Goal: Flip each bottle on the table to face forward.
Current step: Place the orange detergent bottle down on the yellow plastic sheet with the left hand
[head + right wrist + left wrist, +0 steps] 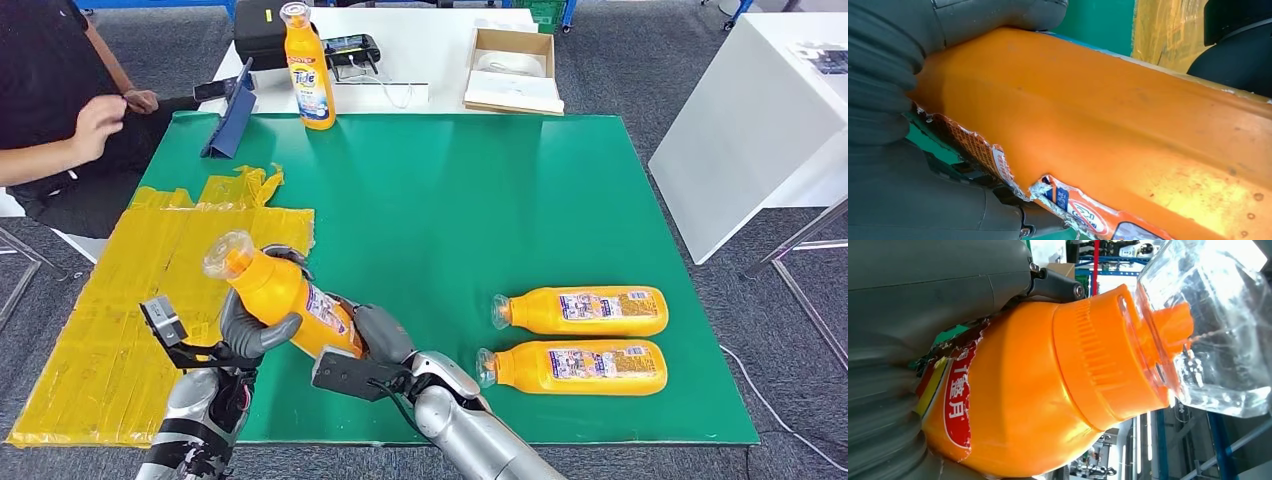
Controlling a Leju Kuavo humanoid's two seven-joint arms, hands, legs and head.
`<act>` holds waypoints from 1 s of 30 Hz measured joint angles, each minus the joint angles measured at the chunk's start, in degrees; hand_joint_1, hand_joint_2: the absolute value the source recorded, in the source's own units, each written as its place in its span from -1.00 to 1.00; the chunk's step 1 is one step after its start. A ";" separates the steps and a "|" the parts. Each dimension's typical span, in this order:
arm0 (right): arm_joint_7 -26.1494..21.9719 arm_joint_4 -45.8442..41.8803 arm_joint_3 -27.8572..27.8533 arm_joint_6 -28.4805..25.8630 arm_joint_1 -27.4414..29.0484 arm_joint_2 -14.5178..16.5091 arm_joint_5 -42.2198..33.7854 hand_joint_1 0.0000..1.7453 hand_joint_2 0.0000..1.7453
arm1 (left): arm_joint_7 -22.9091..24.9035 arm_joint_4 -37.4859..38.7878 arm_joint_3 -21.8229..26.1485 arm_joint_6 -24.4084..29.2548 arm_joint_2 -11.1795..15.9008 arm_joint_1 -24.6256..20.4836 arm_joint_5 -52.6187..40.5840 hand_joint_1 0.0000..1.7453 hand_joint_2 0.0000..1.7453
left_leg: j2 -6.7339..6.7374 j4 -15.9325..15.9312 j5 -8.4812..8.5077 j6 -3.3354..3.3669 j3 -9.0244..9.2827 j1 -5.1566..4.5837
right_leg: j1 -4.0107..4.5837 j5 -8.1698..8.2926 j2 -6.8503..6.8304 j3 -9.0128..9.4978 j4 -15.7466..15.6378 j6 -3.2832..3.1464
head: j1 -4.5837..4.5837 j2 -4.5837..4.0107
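Person's hand [100, 120] at far left edge. L hand [250, 325] grips held bottle [280, 295], tilted, cap up-left, above green mat [450, 200] near yellow sheet [120, 300]. R hand [375, 335] grips same bottle's lower body. Upright bottle [308, 70] at far edge. Two lying bottles: [585, 311], [575, 367], right side, caps pointing left.

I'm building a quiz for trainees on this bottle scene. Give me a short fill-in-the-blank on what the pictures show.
1. The tilted orange plastic bottle is held by ____ robot hands: left hand, right hand.
2. ____ orange bottles lie flat on the green mat.
3. The orange Tide bottle at the mat's far edge stands ____.
4. The held bottle's cap is clear ____.

Missing words: both; Two; upright; plastic
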 joint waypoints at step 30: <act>-2.47 -31.11 -16.17 -3.06 12.12 -12.87 0.72 -1.00 -1.00 | 6.88 -5.89 -3.54 59.54 5.76 2.26 -73.62 1.00 1.00 | -0.02 0.00 -0.01 0.00 -0.04 -0.02 | -0.01 0.00 0.00 -0.05 -0.02 0.01 | -0.01 0.00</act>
